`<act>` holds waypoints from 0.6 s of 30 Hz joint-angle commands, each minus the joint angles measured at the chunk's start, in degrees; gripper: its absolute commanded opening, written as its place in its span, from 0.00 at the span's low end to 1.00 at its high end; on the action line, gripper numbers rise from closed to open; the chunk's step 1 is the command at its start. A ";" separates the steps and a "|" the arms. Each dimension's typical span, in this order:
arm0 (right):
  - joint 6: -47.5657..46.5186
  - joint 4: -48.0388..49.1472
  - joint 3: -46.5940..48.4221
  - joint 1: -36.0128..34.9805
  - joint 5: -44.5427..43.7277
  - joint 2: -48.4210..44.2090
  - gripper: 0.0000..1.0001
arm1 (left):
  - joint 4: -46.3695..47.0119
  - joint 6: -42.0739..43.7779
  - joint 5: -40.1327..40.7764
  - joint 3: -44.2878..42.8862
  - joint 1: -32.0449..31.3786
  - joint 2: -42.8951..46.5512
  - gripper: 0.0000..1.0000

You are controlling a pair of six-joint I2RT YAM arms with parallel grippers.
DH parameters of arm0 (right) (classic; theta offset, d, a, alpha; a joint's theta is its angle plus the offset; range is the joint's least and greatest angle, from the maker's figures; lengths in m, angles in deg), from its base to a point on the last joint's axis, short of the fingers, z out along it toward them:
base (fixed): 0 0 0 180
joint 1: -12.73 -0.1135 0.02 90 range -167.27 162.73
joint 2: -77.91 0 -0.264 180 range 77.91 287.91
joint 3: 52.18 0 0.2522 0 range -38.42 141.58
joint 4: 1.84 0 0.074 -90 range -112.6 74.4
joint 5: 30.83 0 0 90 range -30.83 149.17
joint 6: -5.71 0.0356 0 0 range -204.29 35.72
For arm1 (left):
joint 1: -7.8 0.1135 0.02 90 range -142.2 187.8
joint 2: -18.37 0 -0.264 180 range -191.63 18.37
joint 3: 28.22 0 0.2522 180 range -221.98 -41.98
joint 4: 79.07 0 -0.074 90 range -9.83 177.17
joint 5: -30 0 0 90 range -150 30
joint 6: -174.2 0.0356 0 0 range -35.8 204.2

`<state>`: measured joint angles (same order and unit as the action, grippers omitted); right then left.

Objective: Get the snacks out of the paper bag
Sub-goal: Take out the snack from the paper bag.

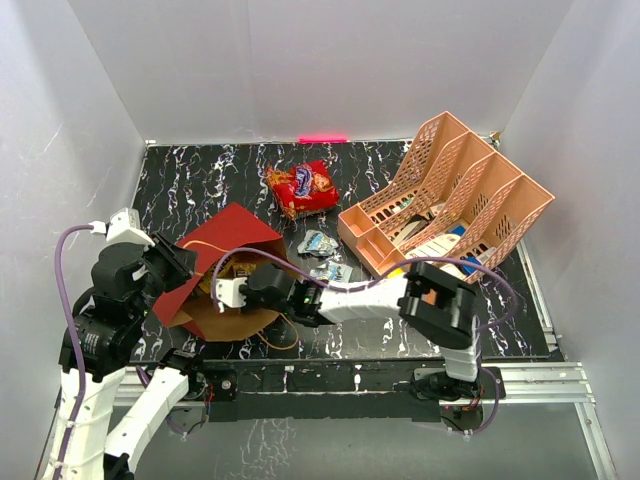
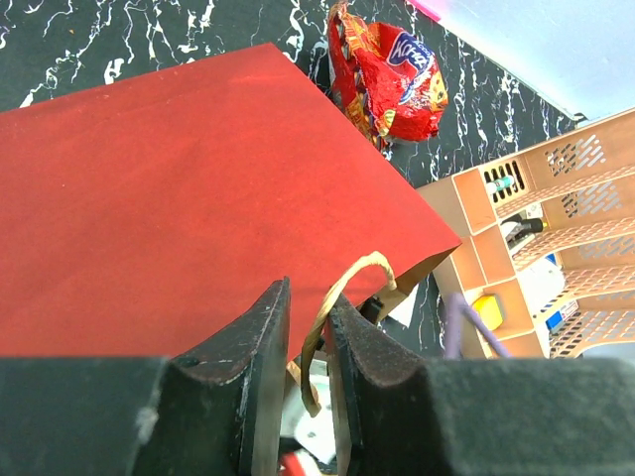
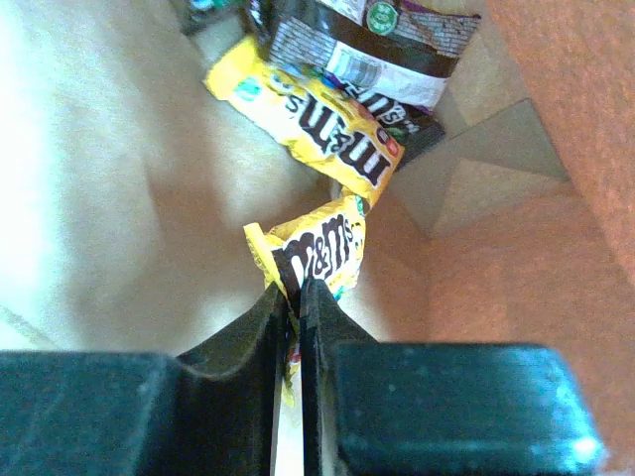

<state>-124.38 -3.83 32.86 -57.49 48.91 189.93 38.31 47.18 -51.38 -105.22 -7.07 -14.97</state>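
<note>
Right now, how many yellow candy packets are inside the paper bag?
2. One yellow packet is pinched in the right gripper; the other yellow packet lies deeper, against a brown packet. Others may be hidden underneath.

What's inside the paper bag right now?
In the paper bag: the right gripper, shut on a yellow packet; beyond it another yellow packet and a brown one. Anything under them is hidden.

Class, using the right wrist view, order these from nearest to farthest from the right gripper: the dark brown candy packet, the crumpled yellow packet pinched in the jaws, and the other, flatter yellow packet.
1. The crumpled yellow candy packet: pinched in the right gripper, at centre.
2. The flat yellow candy packet: just beyond the first, higher in view.
3. The dark brown candy packet: farthest, at the top edge.
</note>
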 commanded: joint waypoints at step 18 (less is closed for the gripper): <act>28.59 0.85 -31.64 -0.62 26.71 -53.18 0.07 | 3.33 0.27 0.74 3.61 -0.22 -0.51 0.20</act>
<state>-99.16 -3.15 3.03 -57.83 72.10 145.63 40.27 47.14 -51.38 -102.75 -7.07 -15.37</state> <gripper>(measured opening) 0.111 0.203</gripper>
